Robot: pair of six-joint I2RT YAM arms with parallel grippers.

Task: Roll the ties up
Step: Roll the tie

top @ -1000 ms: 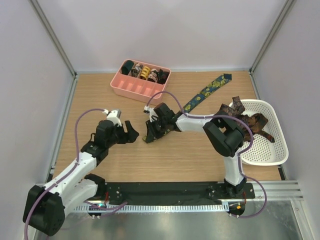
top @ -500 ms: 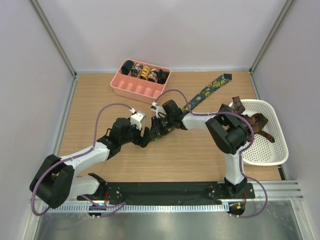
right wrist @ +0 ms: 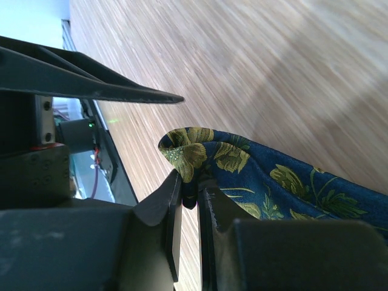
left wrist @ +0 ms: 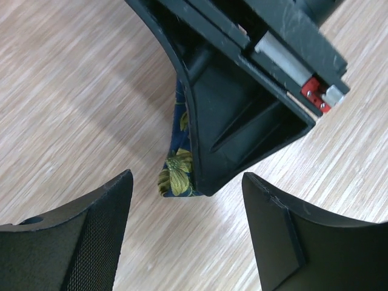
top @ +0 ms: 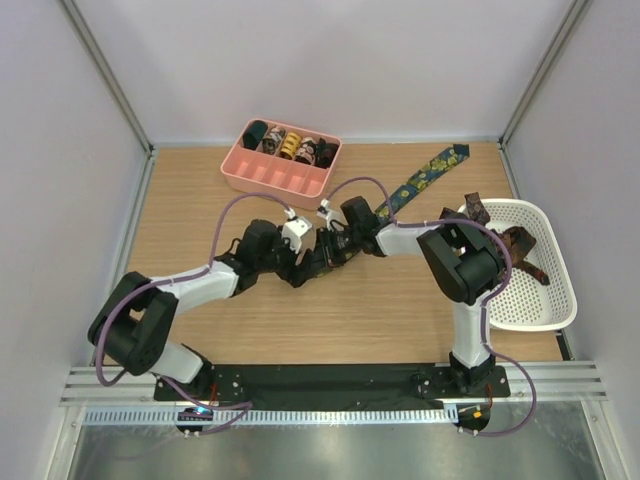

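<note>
Our right pincer point(right wrist: 189, 195) is clamped on the folded end of the navy flowered tie point(right wrist: 273, 182), low over the table point(top: 200, 200). The tie's tail runs off toward the far right corner. Our left pincer point(left wrist: 188, 233) stands apart just beside the fold, facing it, and the right pincer's body covers most of the cloth there. Rolled ties point(top: 290, 146) sit along the far side of the pink tray point(top: 272, 180). Brown ties point(top: 505, 245) lie in the white basket point(top: 545, 305).

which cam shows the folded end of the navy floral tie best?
Right wrist: the navy floral tie is close up, its folded end pinched in the right gripper. Left wrist shows only a sliver of tie beside that gripper's finger. Top external shows the tie's length, but its end is not visible there.
</note>
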